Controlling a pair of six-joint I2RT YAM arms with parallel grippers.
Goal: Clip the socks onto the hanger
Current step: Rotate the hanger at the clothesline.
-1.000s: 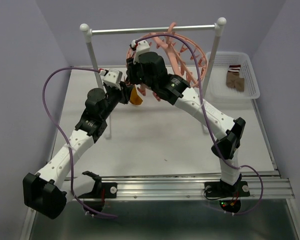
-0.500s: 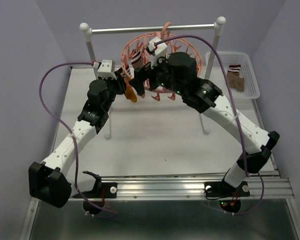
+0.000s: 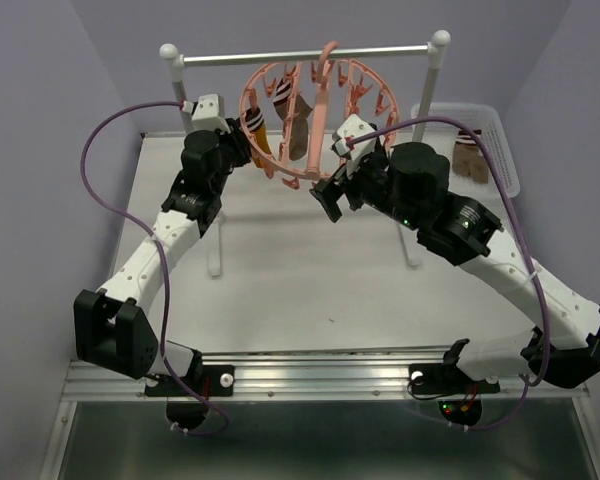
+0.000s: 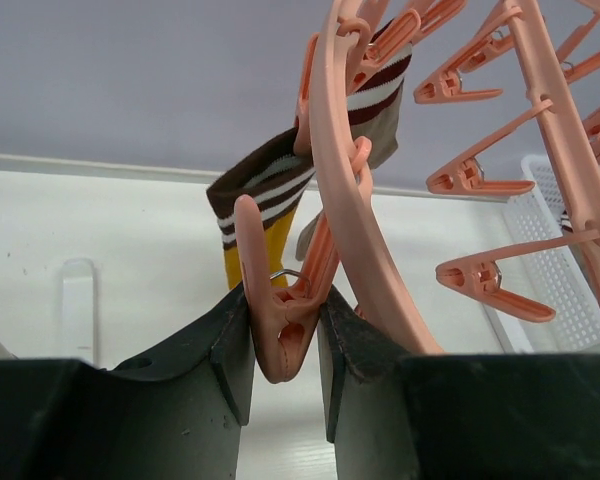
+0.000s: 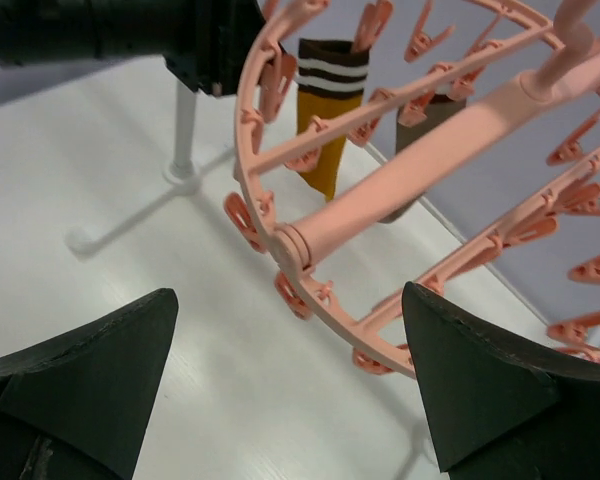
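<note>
Left gripper [image 4: 285, 335] clamped a clip [image 4: 276, 300] on the hanger [image 3: 325, 85], top centre. Right gripper [image 5: 290, 360] was wide open, empty. Two socks [image 3: 260, 135] hung clipped. Spare socks [image 3: 470, 158] lay in the basket [image 3: 496, 120], upper right.

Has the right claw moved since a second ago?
Yes. The right claw has moved away from the metal rail and shifted toward the white basket, now open, off the hanger.

I watch the overhead camera looking down from high behind the rig, taking in the whole table [image 3: 280, 280] from well back, with the hanger [image 3: 325, 90] at top centre of frame. My left wrist view sits hard against its rim, tilted slightly downward; the right wrist view faces that ring from farther off, and all three share the striped sock [image 5: 330, 80]
</note>
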